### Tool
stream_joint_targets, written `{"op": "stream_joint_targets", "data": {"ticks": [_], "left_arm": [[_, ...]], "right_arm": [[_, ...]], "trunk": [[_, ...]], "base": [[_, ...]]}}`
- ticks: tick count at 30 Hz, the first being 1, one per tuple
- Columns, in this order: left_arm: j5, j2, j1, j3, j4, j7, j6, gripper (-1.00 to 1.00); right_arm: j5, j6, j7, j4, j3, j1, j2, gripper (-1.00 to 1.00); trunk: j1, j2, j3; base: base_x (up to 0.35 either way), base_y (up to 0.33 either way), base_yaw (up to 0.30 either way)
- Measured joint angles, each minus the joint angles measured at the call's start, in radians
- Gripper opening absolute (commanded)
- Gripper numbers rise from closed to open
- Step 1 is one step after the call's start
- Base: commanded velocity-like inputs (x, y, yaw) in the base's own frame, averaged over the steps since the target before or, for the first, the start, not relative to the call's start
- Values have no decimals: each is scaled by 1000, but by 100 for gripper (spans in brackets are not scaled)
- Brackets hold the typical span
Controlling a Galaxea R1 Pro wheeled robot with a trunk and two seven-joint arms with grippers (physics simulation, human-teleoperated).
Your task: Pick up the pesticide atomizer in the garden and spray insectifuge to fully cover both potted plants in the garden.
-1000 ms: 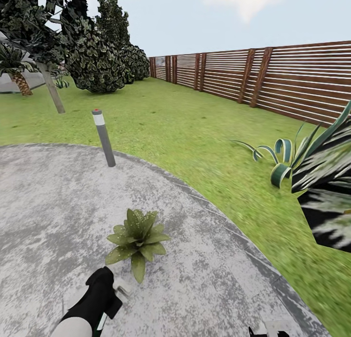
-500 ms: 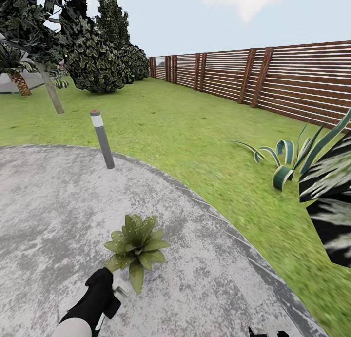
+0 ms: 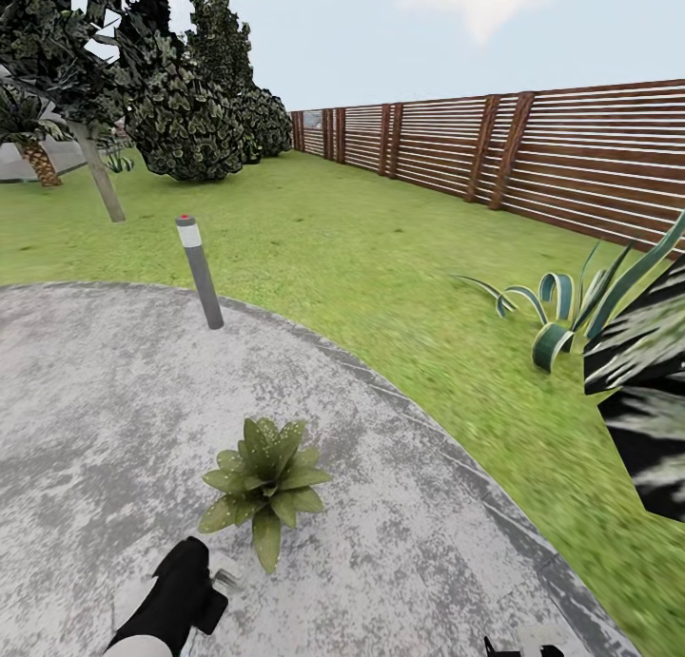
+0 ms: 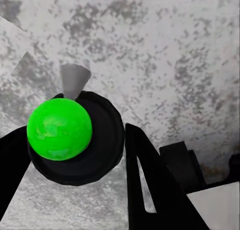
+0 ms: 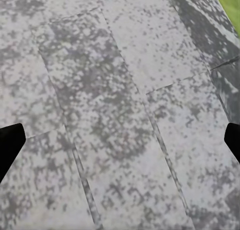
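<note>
Mottled grey paving (image 3: 86, 400) spreads under me, ringed by lawn (image 3: 362, 248) and a slatted fence (image 3: 571, 153). Low on the left, my left pincer (image 3: 205, 581) is clamped around the pesticide atomizer (image 3: 226, 573); its pale trigger head pokes out just short of the potted plant (image 3: 264, 476). If the nozzle points past those leaves, I judge the mist will land on stone and leave the rosette uncovered. The grip looks off-centre, so squeezing could twist the bottle loose. Further right, my right pincer (image 5: 120, 140) hangs spread wide over bare slabs, holding nothing. Striped agave (image 3: 571, 315) sits beyond.
</note>
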Motion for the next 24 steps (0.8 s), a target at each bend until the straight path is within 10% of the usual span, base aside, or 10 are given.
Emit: {"op": "stream_joint_targets", "data": {"ticks": [6,21,24], "left_arm": [[117,23,19,8,24,83,-22,-100],[134,4,18,11,21,85,-66,-100],[230,-8,13,9,7,93,-124,-100]], "right_arm": [[0,0,0,0,0,0,0,100],[0,0,0,0,0,0,0,100],[1,0,-1,0,-1,0,0,100]], "trunk": [[0,0,0],[0,0,0],[0,0,0]], "base": [[0,0,0],[0,0,0],[0,0,0]]}}
